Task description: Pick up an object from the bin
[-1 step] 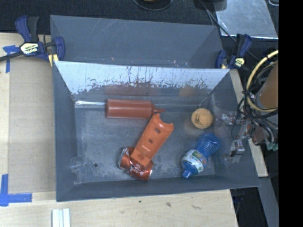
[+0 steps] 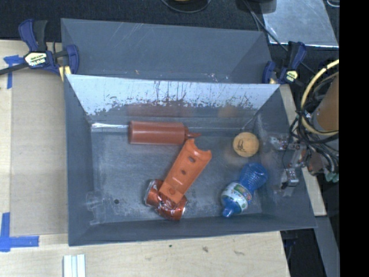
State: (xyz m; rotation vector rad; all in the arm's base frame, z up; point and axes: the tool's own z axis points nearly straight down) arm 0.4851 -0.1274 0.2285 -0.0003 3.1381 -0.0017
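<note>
My gripper (image 2: pixel 289 169) hangs at the bin's right wall, above the slope and just right of the loose things. Nearest to it, slightly to its left, lies a crumpled blue plastic bottle (image 2: pixel 243 190) with a white label, on the floor at the front right. A tan ball (image 2: pixel 246 144) rests just behind the bottle. Nothing is seen held by the gripper.
In the middle of the floor an orange plastic handle-shaped piece (image 2: pixel 185 169) leans on a crushed red can (image 2: pixel 164 201). A reddish-brown cylinder (image 2: pixel 155 133) lies along the back wall. The arm and its cables crowd the right rim.
</note>
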